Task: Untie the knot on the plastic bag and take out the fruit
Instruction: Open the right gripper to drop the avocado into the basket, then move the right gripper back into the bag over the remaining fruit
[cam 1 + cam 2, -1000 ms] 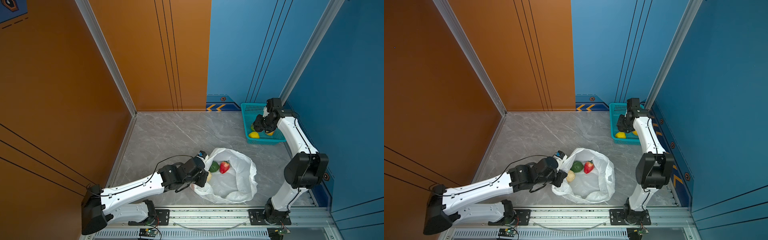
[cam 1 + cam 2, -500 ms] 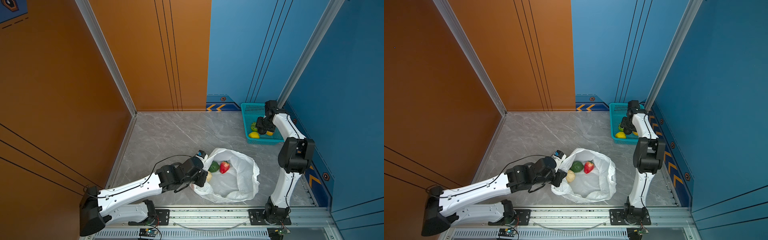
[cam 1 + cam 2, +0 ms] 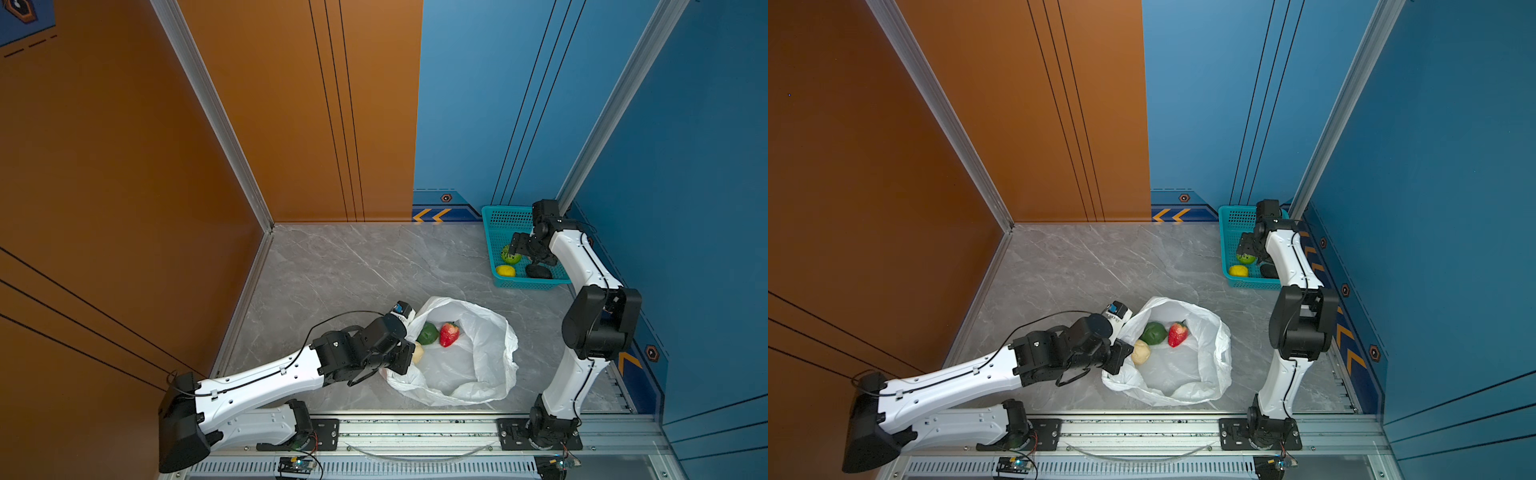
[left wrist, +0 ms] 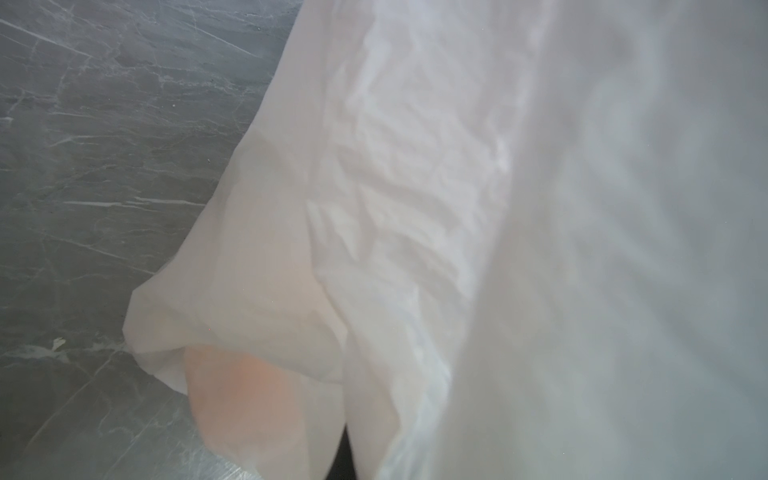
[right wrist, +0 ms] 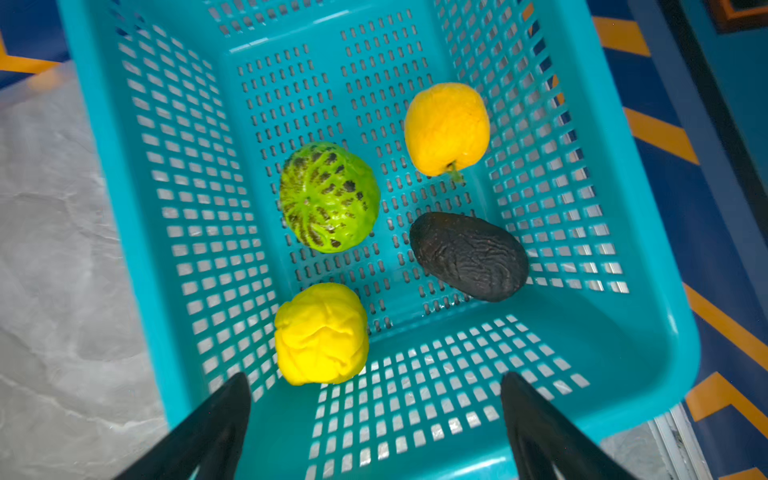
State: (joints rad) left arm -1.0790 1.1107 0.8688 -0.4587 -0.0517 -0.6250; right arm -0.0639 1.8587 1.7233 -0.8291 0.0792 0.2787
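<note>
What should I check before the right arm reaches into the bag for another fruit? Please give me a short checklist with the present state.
1. Right gripper open and empty: ok.
2. Avocado lies in the basket, clear of the gripper: ok.
3. Plastic bag mouth open: ok.
4. Left gripper shut on the bag's rim: ok.
5. Bag emptied: not ok; green mango, red fruit, cream fruit inside.

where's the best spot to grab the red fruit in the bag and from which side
Take the red fruit across its broad end, coming straight down through the open mouth of the plastic bag. It lies uncovered and tapers to a point, so the tip would likely slip. The green fruit sits close beside it, so one finger must slip between them.
</note>
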